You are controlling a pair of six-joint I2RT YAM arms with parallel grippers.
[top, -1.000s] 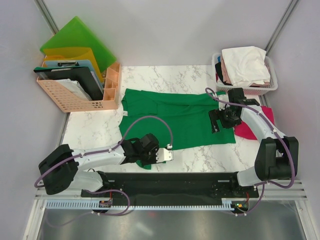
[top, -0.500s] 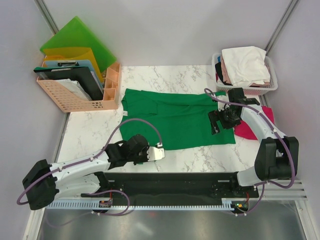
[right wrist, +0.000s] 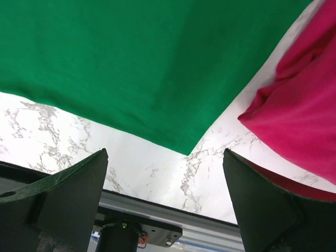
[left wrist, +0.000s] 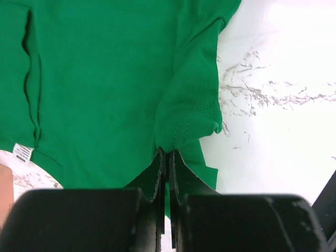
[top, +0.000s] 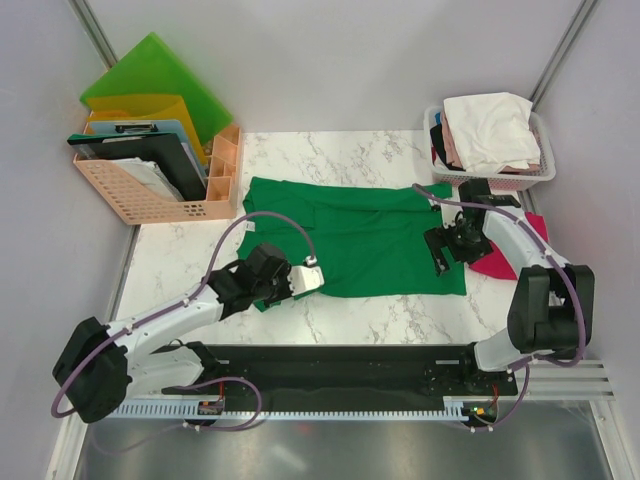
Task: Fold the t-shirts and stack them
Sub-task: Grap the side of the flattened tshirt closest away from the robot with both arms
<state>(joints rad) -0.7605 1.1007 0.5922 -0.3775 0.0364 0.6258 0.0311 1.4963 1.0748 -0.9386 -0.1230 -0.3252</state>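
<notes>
Top external: left arm [top: 170, 318] stretched low, left claw [left wrist: 167, 155] pinched on the green t-shirt [top: 365, 235] edge. Right arm [top: 520, 245] bent, right claw [top: 447, 250] wide apart. White tag [left wrist: 22, 152] too small to read.

White arm links [top: 165, 322] with black joints [top: 100, 365]; a purple cable [top: 270, 214] loops along each arm. The left tool [left wrist: 167, 157] and right tool [right wrist: 165, 157] carry black wedge-shaped fingers [right wrist: 68, 194].

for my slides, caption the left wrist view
The left gripper pinches a fold of the green t-shirt on the marble table
</notes>
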